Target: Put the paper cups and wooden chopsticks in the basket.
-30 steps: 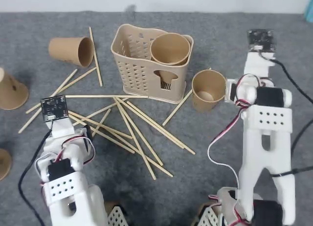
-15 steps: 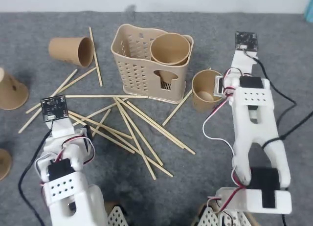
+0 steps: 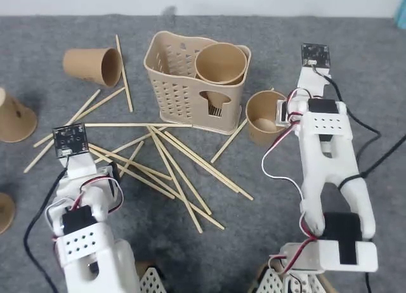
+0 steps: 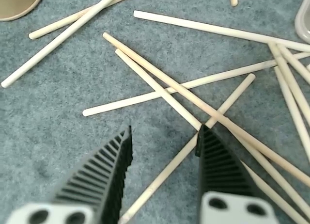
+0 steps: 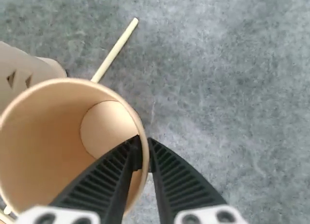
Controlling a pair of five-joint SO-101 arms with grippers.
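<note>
A beige slotted basket [image 3: 181,84] stands at the back centre with one paper cup [image 3: 221,63] upright inside it. A second upright paper cup [image 3: 263,118] stands just right of the basket, and my right gripper [image 3: 283,115] is shut on its rim. The right wrist view shows this cup [image 5: 58,146] with one finger of the right gripper [image 5: 144,142] inside the wall and one outside. Several wooden chopsticks [image 3: 165,160] lie scattered in front of the basket. My left gripper [image 4: 164,132] is open low over them, with one chopstick [image 4: 174,161] lying between its fingers.
Another cup [image 3: 92,66] lies on its side at the back left. Two more cups [image 3: 13,118] [image 3: 5,212] sit at the left edge. A loose chopstick [image 5: 114,49] lies beyond the held cup. The left arm [image 3: 79,223] sits at the front left.
The right arm has swung left and come down lower. The cup at its gripper has shifted slightly toward the basket. The left arm has not moved.
</note>
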